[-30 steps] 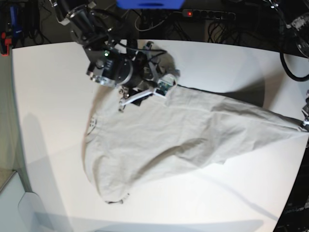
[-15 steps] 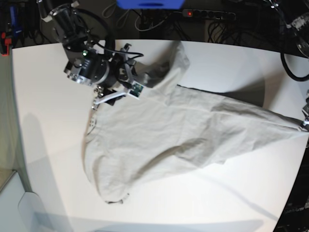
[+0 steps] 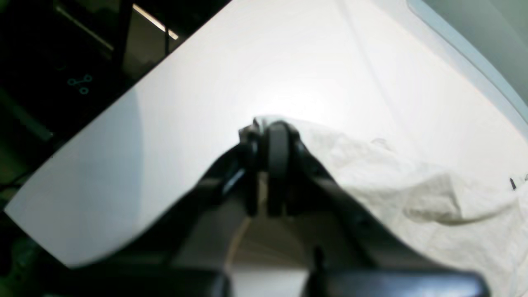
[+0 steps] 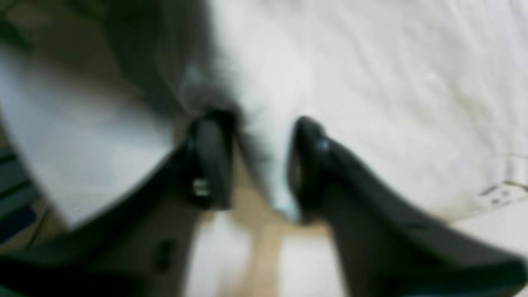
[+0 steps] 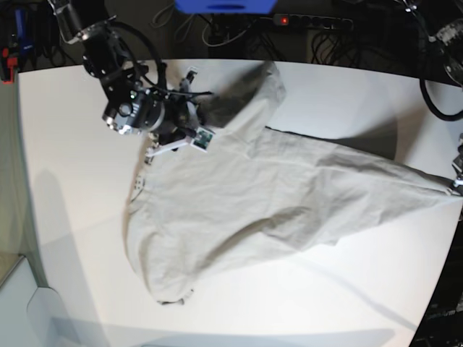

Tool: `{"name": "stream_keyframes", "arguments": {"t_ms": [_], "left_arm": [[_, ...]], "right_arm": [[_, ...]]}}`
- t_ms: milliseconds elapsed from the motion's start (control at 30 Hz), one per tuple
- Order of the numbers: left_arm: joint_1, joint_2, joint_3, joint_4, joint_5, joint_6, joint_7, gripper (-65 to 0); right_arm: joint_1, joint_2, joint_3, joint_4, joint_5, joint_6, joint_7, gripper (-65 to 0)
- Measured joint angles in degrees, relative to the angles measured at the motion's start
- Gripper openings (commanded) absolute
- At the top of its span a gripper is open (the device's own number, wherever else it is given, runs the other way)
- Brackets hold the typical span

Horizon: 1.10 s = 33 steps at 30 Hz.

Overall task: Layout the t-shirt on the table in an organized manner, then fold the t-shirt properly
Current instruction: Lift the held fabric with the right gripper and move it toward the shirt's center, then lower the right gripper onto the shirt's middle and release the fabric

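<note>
A light grey-beige t-shirt [image 5: 268, 191] lies spread and wrinkled across the middle of a large white table [image 5: 72, 217], stretching from the left of centre in the base view out to the right edge of the frame. One corner of the cloth is drawn to a taut point at that right edge. There the left gripper [image 3: 266, 159], seen in its wrist view at the centre of the frame, has its two dark fingers pressed tightly together on the edge of the shirt, with rumpled fabric trailing to the lower right. In the base view a sleeve-like flap rises towards the upper middle of the frame, beside the right gripper [image 5: 189, 139], whose black arm reaches in from the upper left. The right wrist view is blurred; its fingers stand partly apart with a fold of pale cloth lying in the gap between them, and whether they actually pinch the cloth cannot be told. A small printed label shows at the shirt's left side
</note>
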Motion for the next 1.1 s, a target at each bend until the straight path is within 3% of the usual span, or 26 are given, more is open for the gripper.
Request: {"name": "stream_keyframes", "arguments": {"t_ms": [100, 267, 400, 467, 600, 733, 1000, 1100], "left_arm": [[0.2, 1.3, 0.0, 0.0, 0.2, 0.0, -0.3, -64.5], [0.2, 1.4, 0.1, 0.0, 0.2, 0.0, -0.1, -64.5], [0.2, 1.4, 0.0, 0.0, 0.0, 0.0, -0.1, -64.5], [0.2, 1.4, 0.0, 0.0, 0.0, 0.0, -0.1, -64.5], [0.3, 1.4, 0.0, 0.0, 0.1, 0.0, -0.2, -64.5], [0.3, 1.4, 0.0, -0.1, 0.2, 0.0, -0.1, -64.5], [0.9, 1.5, 0.0, -0.1, 0.1, 0.0, -0.1, -64.5], [1.0, 1.4, 0.0, -0.1, 0.2, 0.0, -0.1, -64.5]], "right_arm": [[4.0, -0.6, -1.8, 0.2, -0.2, 0.0, -0.8, -65.0], [13.4, -1.7, -8.1, 0.6, -0.6, 0.0, -8.1, -64.2], [18.0, -5.3, -14.3, 0.1, 0.5, 0.0, -9.0, -64.2], [19.8, -5.5, -19.4, -2.2, 0.3, 0.0, -8.8, -64.0], [27.4, -5.5, -33.2, -10.5, 1.0, 0.0, -8.7, -56.4], [31.6, -5.4, -38.8, -16.8, -1.8, 0.0, -9.2, -45.9], [27.9, -8.3, -38.8, -15.8, -17.5, 0.0, -8.8, -29.7], [23.6, -8.7, -32.0, -10.4, -21.7, 0.0, -8.2, -29.1]]}}
